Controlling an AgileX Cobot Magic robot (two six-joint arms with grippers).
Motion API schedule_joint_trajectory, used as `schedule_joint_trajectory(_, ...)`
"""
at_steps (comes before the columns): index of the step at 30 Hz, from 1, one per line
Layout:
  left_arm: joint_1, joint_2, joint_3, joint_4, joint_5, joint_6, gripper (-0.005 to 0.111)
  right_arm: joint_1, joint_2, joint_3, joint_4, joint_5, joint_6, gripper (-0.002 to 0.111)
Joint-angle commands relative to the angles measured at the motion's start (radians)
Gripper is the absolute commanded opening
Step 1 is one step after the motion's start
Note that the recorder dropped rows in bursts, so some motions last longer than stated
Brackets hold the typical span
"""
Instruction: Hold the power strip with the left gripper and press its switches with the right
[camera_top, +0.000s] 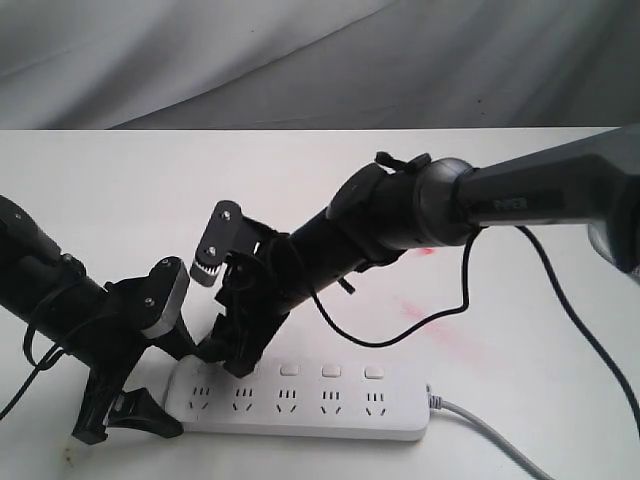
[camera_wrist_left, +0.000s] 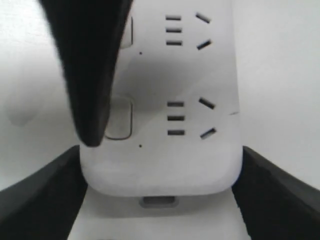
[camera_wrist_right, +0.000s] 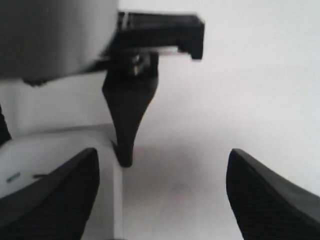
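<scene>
the power strip (camera_top: 310, 410) lies flat on the table (camera_top: 110, 190), its end clamped by the left gripper (camera_wrist_left: 161, 155), so the hold looks done. the right gripper (camera_wrist_right: 162, 162), jaws spread wide, has one finger (camera_wrist_left: 90, 75) at the end switch (camera_wrist_left: 122, 120); the other switches (camera_top: 332, 371) seem left to press.

The left arm (camera_top: 45, 290) reaches in low at the power strip's (camera_top: 330, 420) cordless end, where the left gripper (camera_wrist_left: 161, 150) clamps both long edges. The right arm (camera_top: 540, 195) slopes down from the cord side. The right gripper (camera_wrist_right: 162, 155) is spread wide, with one finger (camera_wrist_left: 90, 100) pointing down over that same end.
</scene>
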Motion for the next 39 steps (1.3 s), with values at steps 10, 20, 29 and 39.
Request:
schedule_joint_trajectory(10, -0.004, 0.003, 0.008, 0.036, -0.053, -0.002, 0.063, 0.006, -0.042, 0.004, -0.032, -0.019, 0.051, 0.066)
schedule_joint_trajectory(20, -0.004, 0.003, 0.008, 0.036, -0.051, -0.002, 0.063, 0.006, -0.044, 0.007, -0.077, -0.003, 0.104, 0.066)
schedule_joint_trajectory(29, -0.004, 0.003, 0.008, 0.036, -0.051, -0.002, 0.063, 0.004, -0.096, 0.007, -0.127, -0.043, 0.119, 0.066)
schedule_joint_trajectory(39, -0.004, 0.003, 0.008, 0.036, -0.051, -0.002, 0.063, -0.022, -0.096, 0.007, -0.340, 0.051, 0.301, 0.065)
